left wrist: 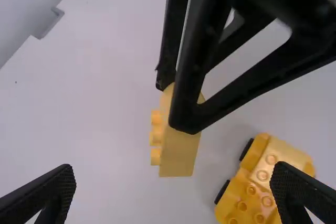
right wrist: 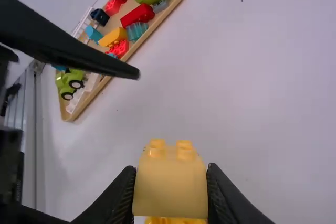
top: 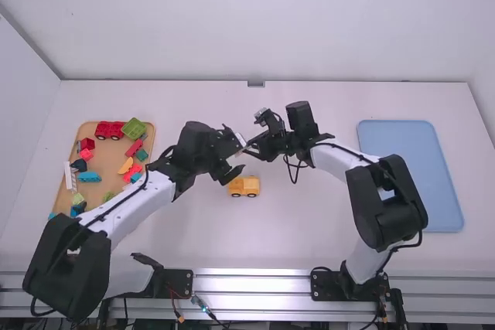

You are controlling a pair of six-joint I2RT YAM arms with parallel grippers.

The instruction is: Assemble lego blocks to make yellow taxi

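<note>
White table (top: 309, 222) staged a taxi build!

My right gripper (left wrist: 176, 103) pinched the yellow block (left wrist: 177, 153) aloft, studs sideways; my left gripper (left wrist: 173, 176) hung spread. Nearby sat the wheeled yellow base (top: 244, 185). Good play demanded studs up, edges squared, even pressure.

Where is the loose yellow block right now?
In the left wrist view, the yellow block is pinched in the right end effector, above the table and near the wheeled yellow base.
</note>
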